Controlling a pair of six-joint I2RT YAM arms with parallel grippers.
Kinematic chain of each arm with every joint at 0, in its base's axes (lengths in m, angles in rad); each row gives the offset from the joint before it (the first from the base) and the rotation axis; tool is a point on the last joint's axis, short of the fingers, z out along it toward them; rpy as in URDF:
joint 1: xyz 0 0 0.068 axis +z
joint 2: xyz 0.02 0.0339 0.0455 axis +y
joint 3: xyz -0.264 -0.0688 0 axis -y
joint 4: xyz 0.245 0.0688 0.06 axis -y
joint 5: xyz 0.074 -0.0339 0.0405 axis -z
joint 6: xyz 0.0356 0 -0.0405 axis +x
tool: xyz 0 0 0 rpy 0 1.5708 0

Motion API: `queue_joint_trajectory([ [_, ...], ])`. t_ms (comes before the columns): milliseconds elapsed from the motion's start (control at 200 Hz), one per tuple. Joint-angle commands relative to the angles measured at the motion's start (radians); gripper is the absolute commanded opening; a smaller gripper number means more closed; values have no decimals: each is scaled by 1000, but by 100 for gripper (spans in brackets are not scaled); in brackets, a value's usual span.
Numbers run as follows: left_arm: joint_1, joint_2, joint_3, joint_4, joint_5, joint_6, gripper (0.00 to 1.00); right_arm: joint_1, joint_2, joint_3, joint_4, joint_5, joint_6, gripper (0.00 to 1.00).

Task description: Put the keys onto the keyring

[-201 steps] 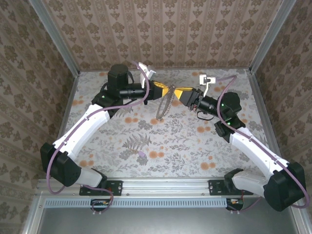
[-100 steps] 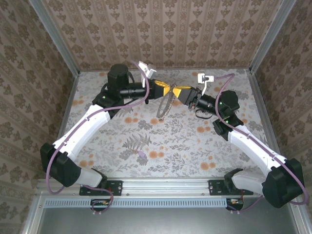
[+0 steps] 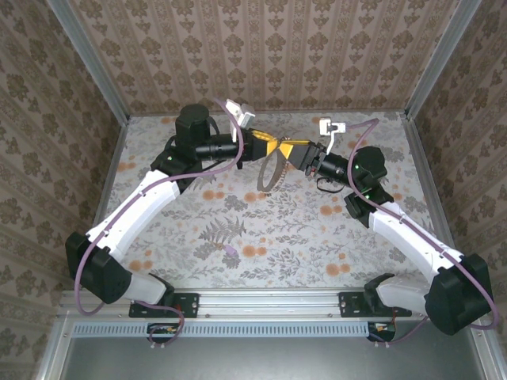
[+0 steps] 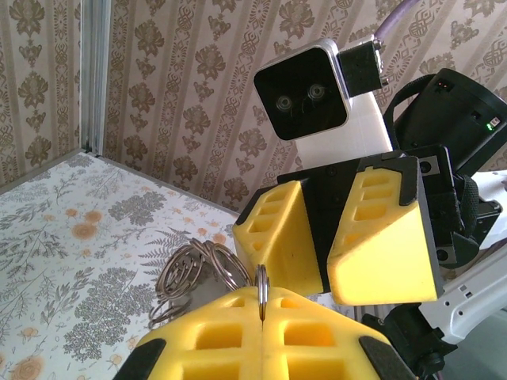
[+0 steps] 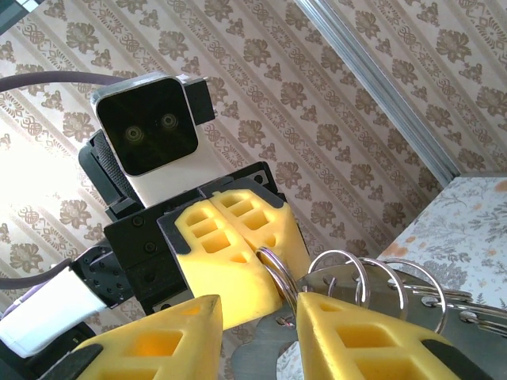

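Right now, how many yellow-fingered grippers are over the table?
2. The left yellow-fingered gripper, shut on the thin metal keyring; the right gripper, facing it tip to tip, jaws apart.

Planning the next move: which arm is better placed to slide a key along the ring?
Right, probably. The left gripper is shut on the keyring, holding it up; the right gripper faces it, jaws apart at the ring, free to work the keys.

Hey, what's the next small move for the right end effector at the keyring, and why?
Probably close the right end effector gently on the keyring: it stands open around the wire, while the left end effector is shut on the same ring.
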Motion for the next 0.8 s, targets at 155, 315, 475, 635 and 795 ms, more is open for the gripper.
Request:
queue_joint_trajectory([
  [155, -20, -19, 8, 59, -1, -17, 0, 14, 16, -5, 70, -20, 15, 31],
  [315, -22, -19, 7, 61, -10, -17, 0, 14, 16, -9, 78, -30, 15, 23],
  [475, -23, -15, 5, 63, -14, -17, 0, 14, 14, -15, 84, -27, 18, 16],
  [635, -23, -15, 3, 68, -16, -20, 0, 15, 14, -18, 79, -20, 21, 38],
  [795, -24, -17, 0, 70, -15, -22, 0, 14, 18, -21, 87, -12, 25, 38],
])
